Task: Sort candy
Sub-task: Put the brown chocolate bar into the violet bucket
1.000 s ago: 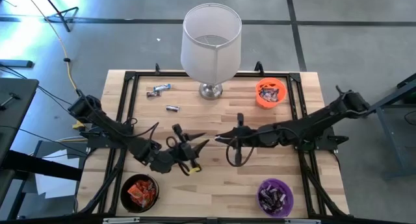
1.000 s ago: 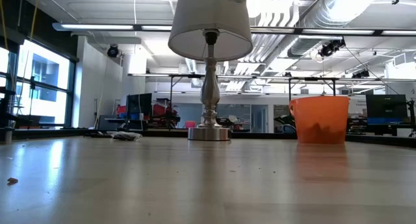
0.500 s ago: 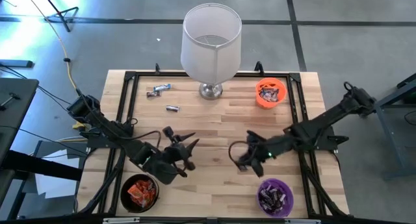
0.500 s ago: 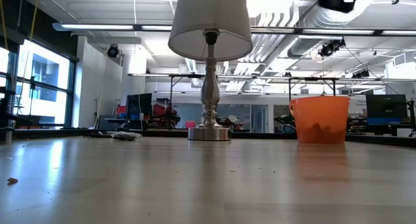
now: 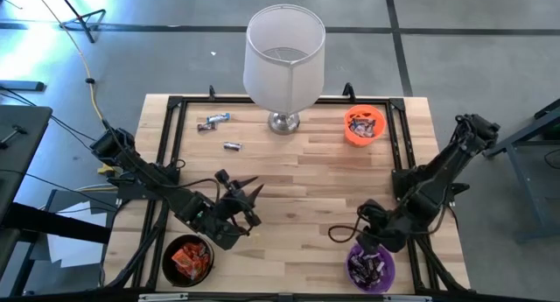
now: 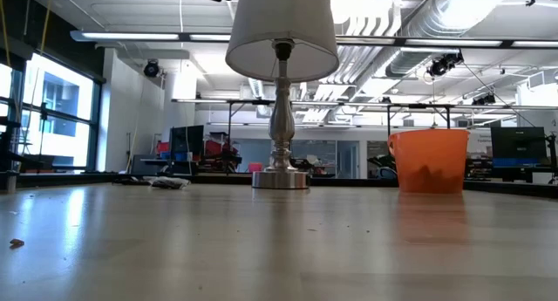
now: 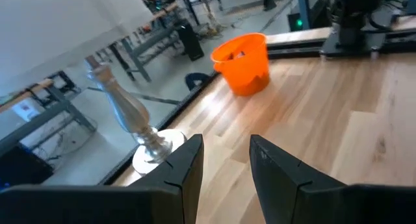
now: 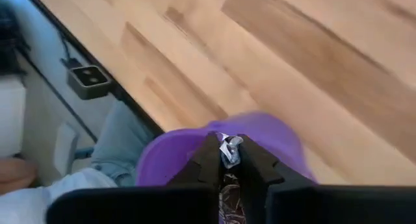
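Observation:
My right gripper (image 8: 229, 154) is shut on a small silvery-wrapped candy (image 8: 229, 145). It hangs over the purple bowl (image 8: 281, 141) of dark-wrapped candy (image 5: 371, 265) at the table's near right. My left gripper (image 7: 224, 160) stands open with nothing between its fingers, left of the table's middle (image 5: 245, 197), pointing toward the lamp and the orange bowl (image 7: 242, 63). Three loose candies lie on the wood at the far left (image 5: 214, 120), (image 5: 231, 146). The black bowl (image 5: 187, 258) holds orange-red candy. My right gripper pinches the silvery candy (image 8: 229, 141) between the free ends of its two fingers. The fingers slant downward at it. The candy is lifted clear, above the purple bowl's far rim.
A lamp with a white shade (image 5: 283, 57) stands at the far middle, its metal foot (image 5: 283, 122) on the wood. The orange bowl (image 5: 364, 125) with candy stands at the far right. A black frame (image 5: 166, 162) runs along the table's edges. A person's leg (image 8: 120, 149) shows past the near edge.
My right gripper has swung from the table's middle toward the near right corner, turning and tipping downward, and now hangs over the purple bowl. My left gripper has sunk a little and turned, staying open.

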